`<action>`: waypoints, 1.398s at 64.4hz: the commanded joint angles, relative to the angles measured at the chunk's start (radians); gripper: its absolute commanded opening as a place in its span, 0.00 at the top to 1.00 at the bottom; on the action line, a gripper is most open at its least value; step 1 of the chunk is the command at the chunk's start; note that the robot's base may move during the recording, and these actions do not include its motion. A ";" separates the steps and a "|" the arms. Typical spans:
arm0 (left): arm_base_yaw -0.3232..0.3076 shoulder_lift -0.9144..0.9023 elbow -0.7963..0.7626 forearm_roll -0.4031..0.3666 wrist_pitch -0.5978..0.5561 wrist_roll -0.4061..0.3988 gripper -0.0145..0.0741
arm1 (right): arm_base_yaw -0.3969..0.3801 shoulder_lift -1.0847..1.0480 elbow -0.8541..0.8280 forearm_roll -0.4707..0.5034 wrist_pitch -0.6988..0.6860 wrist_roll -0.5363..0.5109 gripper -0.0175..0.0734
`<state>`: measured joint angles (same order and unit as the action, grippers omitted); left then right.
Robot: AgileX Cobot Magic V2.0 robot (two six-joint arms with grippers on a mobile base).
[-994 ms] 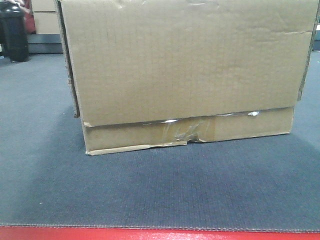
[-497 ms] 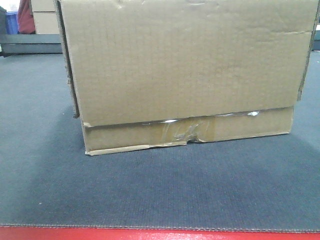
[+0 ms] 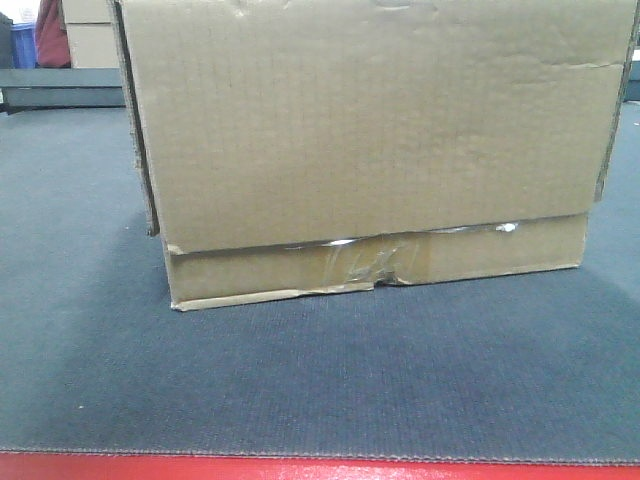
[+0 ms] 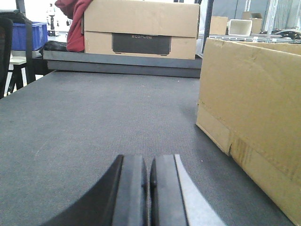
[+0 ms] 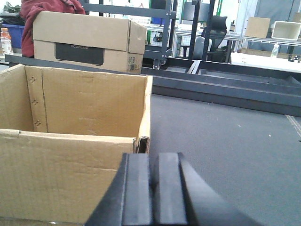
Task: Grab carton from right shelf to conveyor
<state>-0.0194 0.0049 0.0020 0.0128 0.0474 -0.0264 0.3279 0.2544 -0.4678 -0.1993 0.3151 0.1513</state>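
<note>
I see the carton (image 3: 370,140) sitting flat on the conveyor (image 3: 320,380), its open top showing in my right wrist view. My left claw (image 4: 148,188) is closed on nothing, left of the carton. My right claw (image 5: 154,188) is closed too, empty, just beside its near wall.

Black bin gone from far left — red cloth (image 3: 50,35) showing.

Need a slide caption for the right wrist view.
Open-topped carton resting on the conveyor, right tool shut beside it.
</note>
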 commanded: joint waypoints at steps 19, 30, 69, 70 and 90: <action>0.003 -0.005 -0.002 -0.007 -0.012 0.001 0.81 | -0.180 -0.010 0.023 0.257 -0.047 -0.216 0.88; 0.003 -0.005 -0.002 -0.007 -0.012 0.001 0.81 | -0.328 -0.068 0.155 0.345 -0.102 -0.252 0.88; 0.003 -0.005 -0.002 -0.007 -0.012 0.001 0.81 | -0.359 -0.254 0.468 0.342 -0.263 -0.252 0.88; 0.003 -0.005 -0.002 -0.007 -0.012 0.001 0.81 | -0.359 -0.254 0.468 0.342 -0.263 -0.252 0.88; 0.003 -0.005 -0.002 -0.007 -0.012 0.001 0.81 | -0.359 -0.254 0.468 0.342 -0.263 -0.252 0.88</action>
<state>-0.0194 0.0043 0.0020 0.0128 0.0474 -0.0264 -0.0273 0.0078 0.0000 0.1399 0.0828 -0.0917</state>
